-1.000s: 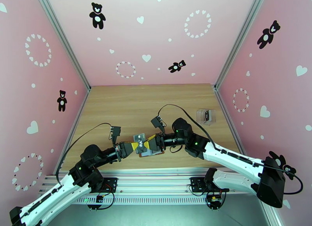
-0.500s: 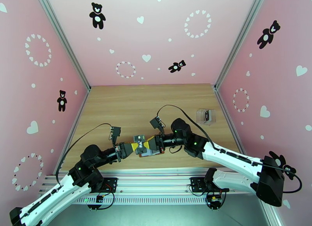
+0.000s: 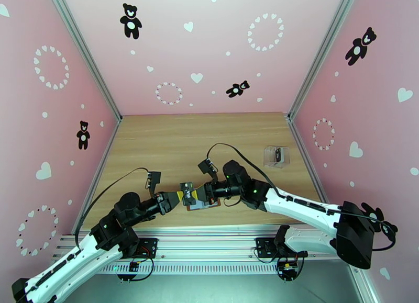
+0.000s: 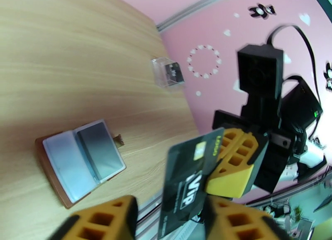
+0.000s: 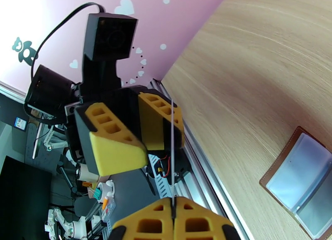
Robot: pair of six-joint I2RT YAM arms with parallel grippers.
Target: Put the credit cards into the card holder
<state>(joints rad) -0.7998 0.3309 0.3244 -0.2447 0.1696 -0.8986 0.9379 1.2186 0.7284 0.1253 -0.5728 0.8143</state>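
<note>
Credit card (image 4: 189, 178), black with pale "VIP" print, is held on edge above the table (image 4: 62, 50), at the lower centre of the left wrist view. The right gripper (image 5: 172, 207) is closed on it, its yellow pads pinching the card, which appears edge-on in the right wrist view. The left gripper (image 3: 177, 197) has its jaws apart, one finger on each side of the card; whether either finger touches it cannot be determined. The card holder (image 4: 79, 162) lies open on the table at lower left, pockets up. A clear plastic box (image 4: 167, 72) sits well apart, at upper centre.
</note>
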